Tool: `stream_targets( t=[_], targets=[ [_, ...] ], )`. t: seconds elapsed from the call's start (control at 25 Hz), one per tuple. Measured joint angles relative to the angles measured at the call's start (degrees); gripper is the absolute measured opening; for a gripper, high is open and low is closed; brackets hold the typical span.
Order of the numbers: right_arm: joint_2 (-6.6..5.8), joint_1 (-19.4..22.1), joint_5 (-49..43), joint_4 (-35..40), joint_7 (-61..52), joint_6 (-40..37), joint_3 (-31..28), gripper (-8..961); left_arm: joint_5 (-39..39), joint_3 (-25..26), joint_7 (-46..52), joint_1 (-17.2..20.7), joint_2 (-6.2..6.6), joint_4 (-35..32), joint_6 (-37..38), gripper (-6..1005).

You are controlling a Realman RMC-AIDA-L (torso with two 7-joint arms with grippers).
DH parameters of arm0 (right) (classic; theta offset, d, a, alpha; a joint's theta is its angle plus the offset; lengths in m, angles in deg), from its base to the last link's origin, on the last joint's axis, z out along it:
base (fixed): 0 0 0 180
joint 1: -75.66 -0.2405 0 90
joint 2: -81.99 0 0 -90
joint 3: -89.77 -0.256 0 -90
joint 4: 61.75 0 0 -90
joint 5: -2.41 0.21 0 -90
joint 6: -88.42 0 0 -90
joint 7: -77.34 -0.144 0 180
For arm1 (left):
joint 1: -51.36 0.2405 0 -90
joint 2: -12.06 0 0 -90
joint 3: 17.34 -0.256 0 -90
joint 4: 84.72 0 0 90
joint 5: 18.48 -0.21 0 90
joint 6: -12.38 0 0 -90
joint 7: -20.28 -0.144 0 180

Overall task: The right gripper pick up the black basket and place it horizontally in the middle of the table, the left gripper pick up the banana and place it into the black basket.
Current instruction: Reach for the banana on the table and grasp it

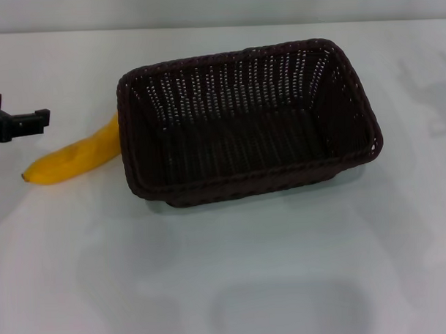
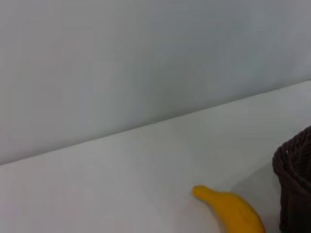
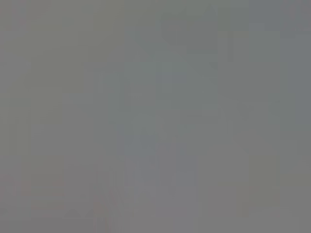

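The black basket lies lengthwise across the middle of the white table, open side up and with nothing in it. A yellow banana rests on the table against the basket's left end, its tip pointing to the front left. At the left edge of the head view, a little behind and left of the banana, hovers my left gripper, a black jaw piece apart from the fruit. The left wrist view shows the banana and a corner of the basket. My right gripper is out of view.
The right wrist view is a uniform grey with nothing to make out. A pale wall rises behind the table's far edge. Bare white tabletop spreads in front of and to the right of the basket.
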Motion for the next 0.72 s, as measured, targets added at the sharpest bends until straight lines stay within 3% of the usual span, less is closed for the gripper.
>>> stream_targets(
  t=[0.72],
  targets=[
    [-0.02,0.63,-0.6,-0.17,0.0,1.29,1.8,798,4.63,-1.59,-6.72,-2.62,-0.19,13.57,6.98,876]
  ],
)
